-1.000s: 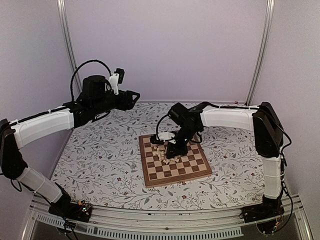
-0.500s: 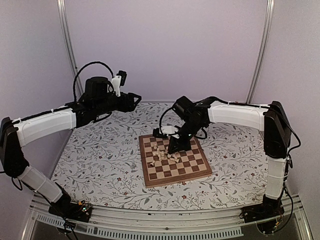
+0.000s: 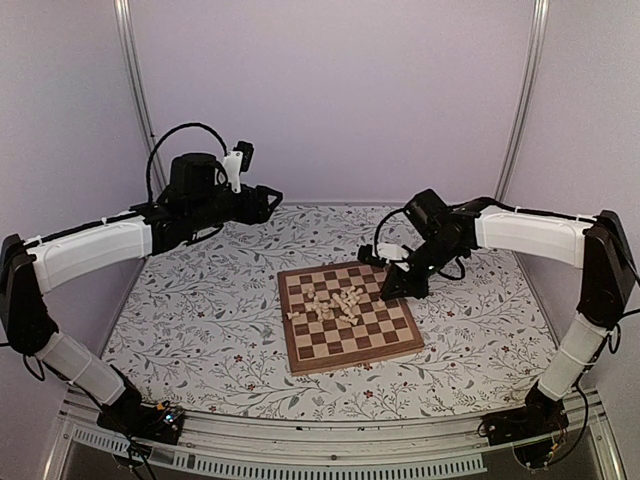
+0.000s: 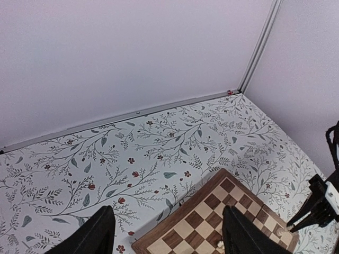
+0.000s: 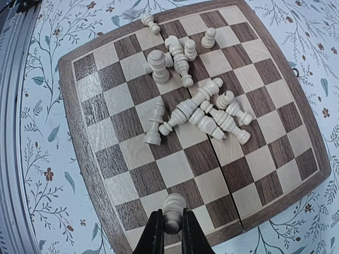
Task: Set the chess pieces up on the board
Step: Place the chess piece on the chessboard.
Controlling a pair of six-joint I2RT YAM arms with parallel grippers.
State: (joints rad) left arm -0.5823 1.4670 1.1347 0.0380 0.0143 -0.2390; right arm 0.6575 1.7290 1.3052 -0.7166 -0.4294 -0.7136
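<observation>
**Right arm setting one piece on the board's edge row**

Top external: the board (image 3: 312, 350) lies mid-table, a little toward the right edge, on the floral tablecloth (image 3: 190, 310). The chess pieces (image 3: 335, 303) sit in a loose heap on its far half, and most seem to lie on their sides. My right gripper (image 3: 393, 287) is low at the board's right-hand border. The left gripper (image 3: 268, 200) hangs high over the far-left part of the table, well apart from the board.

Left wrist: its fingers (image 4: 98, 233) stand wide with nothing between them. A large part of the board shows below.

Right wrist: the jaws are narrow around a round-headed piece (image 5: 174, 207), upright over a dark square in the edge row. I cannot tell whether its base touches the wood.

I judge this an early placement, since nearly all of the heap is unsorted. Next I should lower the piece squarely and open just enough not to tip it. Then I lift straight up before going to the heap.
</observation>
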